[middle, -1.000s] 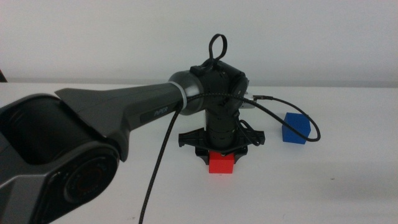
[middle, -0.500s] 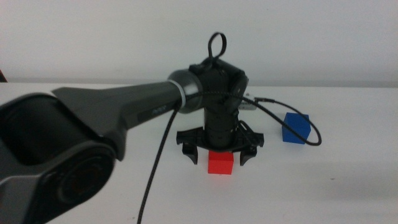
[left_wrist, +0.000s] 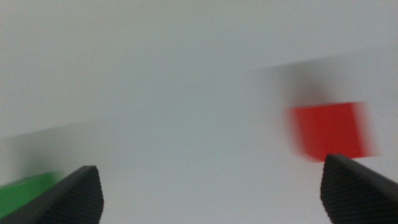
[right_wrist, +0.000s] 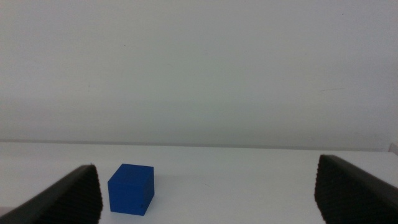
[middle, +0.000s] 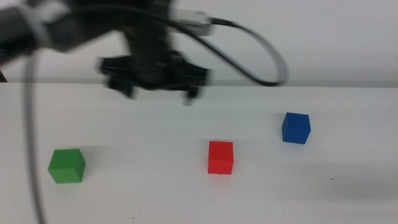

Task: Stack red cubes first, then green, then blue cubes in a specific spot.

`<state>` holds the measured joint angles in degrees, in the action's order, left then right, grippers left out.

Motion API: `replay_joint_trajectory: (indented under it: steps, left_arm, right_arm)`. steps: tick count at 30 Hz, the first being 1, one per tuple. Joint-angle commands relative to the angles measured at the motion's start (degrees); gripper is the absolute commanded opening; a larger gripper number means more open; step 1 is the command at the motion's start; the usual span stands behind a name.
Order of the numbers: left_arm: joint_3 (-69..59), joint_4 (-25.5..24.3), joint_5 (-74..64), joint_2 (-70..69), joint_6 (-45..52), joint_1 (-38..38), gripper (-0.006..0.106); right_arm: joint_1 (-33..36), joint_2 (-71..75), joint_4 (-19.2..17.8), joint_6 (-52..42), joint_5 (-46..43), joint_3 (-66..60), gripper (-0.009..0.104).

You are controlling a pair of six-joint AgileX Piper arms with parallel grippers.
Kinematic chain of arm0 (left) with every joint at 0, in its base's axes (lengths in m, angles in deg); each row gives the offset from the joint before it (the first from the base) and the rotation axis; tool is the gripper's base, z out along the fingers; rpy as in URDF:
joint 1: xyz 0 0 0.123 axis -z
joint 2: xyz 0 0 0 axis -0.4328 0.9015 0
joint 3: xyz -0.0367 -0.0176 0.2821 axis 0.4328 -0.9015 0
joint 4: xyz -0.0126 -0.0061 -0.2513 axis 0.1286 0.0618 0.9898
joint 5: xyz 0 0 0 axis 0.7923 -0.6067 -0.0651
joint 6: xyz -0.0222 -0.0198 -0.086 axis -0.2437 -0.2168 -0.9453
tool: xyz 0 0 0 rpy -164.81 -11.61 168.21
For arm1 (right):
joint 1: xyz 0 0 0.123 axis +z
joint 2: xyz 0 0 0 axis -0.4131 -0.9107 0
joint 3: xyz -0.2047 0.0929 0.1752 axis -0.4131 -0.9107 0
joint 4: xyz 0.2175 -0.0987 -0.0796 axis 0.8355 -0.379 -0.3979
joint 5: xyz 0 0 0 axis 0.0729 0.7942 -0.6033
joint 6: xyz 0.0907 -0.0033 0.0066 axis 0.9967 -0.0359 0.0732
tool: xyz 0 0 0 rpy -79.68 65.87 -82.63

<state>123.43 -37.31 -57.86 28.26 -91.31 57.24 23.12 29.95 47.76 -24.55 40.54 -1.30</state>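
Observation:
The red cube (middle: 221, 157) stands alone on the white table near the middle, and shows blurred in the left wrist view (left_wrist: 331, 131). At the left front sits the green cube (middle: 66, 165), its edge just visible (left_wrist: 28, 191) by the left jaw. The blue cube (middle: 295, 127) rests to the right, also seen from the right wrist (right_wrist: 131, 188). My left gripper (middle: 155, 87) hovers high above the table, left of the red cube, open and empty, motion-blurred. My right gripper (right_wrist: 208, 193) is open, high, facing the blue cube from a distance.
The left arm's black cable (middle: 261, 50) loops out to the right above the table. A white wall (middle: 323, 37) rises behind the table's far edge.
The left gripper has let go of the red cube, risen and swung left toward the green cube. The red cube stays in place, and the green cube has come into sight.

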Motion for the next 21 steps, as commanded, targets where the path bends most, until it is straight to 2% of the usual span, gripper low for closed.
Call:
replay_joint_trajectory:
  steps: [1, 6, 13, 21]
  left_arm:
    - [-4.22, -0.76, -5.94, -3.41, 6.63, -5.98, 0.094]
    - [-8.25, 1.58, -5.54, -3.38, 12.69, -19.87, 0.094]
    - [-16.41, 8.78, 2.27, -0.8, 17.08, -31.81, 0.094]
    - [-22.02, 8.67, 12.4, -0.14, 15.73, -32.79, 0.094]
  right_arm:
    - [-0.46, 2.18, -0.62, -0.06, -0.15, -2.6, 0.091]
    - [-0.46, 2.18, -0.62, -0.06, -0.15, -2.6, 0.091]
    - [-0.46, 2.18, -0.62, -0.06, -0.15, -2.6, 0.091]
    - [-0.46, 2.18, -0.62, -0.06, -0.15, -2.6, 0.091]
